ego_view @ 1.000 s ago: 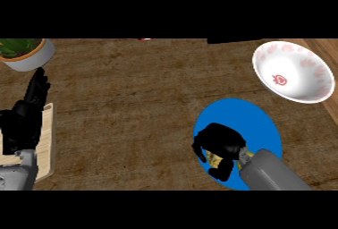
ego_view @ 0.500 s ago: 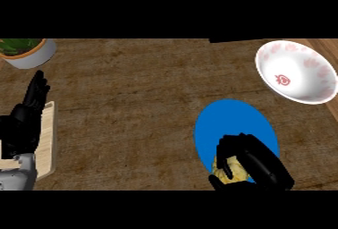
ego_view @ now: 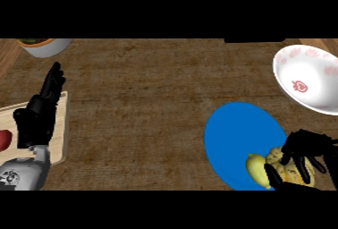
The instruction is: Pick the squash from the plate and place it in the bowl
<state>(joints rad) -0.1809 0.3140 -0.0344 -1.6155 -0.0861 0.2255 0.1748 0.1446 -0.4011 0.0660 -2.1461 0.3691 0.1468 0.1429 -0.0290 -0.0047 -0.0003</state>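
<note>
In the head view, a brown, coarse-grained counter [ego_view: 152, 112] fills the scene, with nothing of the room showing beyond its top. The right hand [ego_view: 307, 147] comes in at the lower right corner, its fingers [ego_view: 296, 166] curled down over the yellow squash [ego_view: 259, 169] and clamped on it. The squash lies under and just to the left of that hand, over the lower right part of the blue plate [ego_view: 238, 129]; whether it touches the plate cannot be told. The plate spreads up and to the left of the hand. Above the right hand, near the counter's far right edge and apart from the plate, sits the white bowl [ego_view: 297, 62] with red marks inside. Well off to the left, the left hand [ego_view: 41, 114] rests open with straight fingers pointing up, over a pale wooden board [ego_view: 59, 143]. A red thing [ego_view: 3, 139] shows on the board just left of this hand, cut by the edge. Above it stands a grey pot [ego_view: 46, 47].
</note>
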